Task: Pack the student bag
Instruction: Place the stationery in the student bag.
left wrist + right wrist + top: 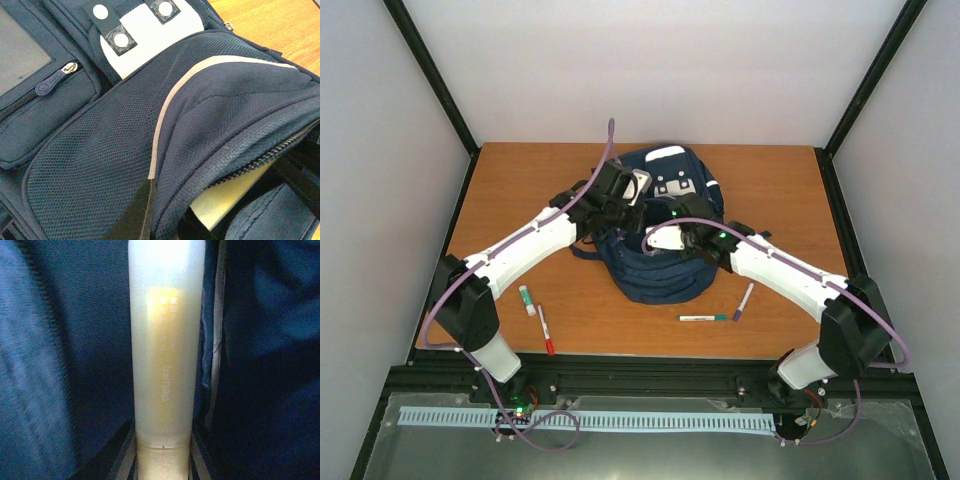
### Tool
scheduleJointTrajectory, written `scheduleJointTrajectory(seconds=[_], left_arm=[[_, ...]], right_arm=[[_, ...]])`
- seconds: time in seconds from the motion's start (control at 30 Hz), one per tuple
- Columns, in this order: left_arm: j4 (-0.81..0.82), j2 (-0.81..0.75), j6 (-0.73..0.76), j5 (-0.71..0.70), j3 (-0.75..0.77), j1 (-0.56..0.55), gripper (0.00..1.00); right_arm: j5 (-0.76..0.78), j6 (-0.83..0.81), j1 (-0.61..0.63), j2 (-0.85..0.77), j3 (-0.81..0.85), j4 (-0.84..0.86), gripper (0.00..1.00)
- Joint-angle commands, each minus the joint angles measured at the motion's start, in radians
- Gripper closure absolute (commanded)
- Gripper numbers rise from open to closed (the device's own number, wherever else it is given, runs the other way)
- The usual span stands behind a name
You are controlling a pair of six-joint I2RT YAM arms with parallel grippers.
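Observation:
The navy blue student bag lies in the middle of the wooden table, its opening toward the arms. My left gripper is shut on the edge of the bag's upper flap and holds the zipped opening apart. One dark finger lies on the outside of the flap. Something pale yellow shows inside the opening. My right gripper is at the bag's opening, shut on a pale whitish-yellow tube. The tube points away from the fingers into dark blue fabric.
On the table in front of the bag lie a red marker, a small white stick with a green cap, a green-ended pen and a purple pen. Black frame posts and white walls surround the table.

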Motion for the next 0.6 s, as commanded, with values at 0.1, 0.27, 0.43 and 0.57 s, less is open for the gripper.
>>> scheduleJointTrajectory(seconds=[0.1,0.27,0.43,0.57], left_arm=[[0.052,-0.089,-0.063,0.028,0.074,0.030,0.99],[0.047,-0.089,-0.058,0.022,0.074,0.030,0.99],[0.042,-0.091,-0.058,0.022,0.075,0.030,0.99],[0.036,-0.088,-0.056,0.015,0.076,0.030,0.99]], right_arm=[[0.111,-0.112,0.009,0.075,-0.041,0.272,0.68],[0.101,-0.040,0.010,0.095,-0.001,0.283,0.57],[0.050,0.025,0.010,0.046,0.007,0.198,0.56],[-0.086,0.131,0.008,-0.035,0.026,0.033,0.55]])
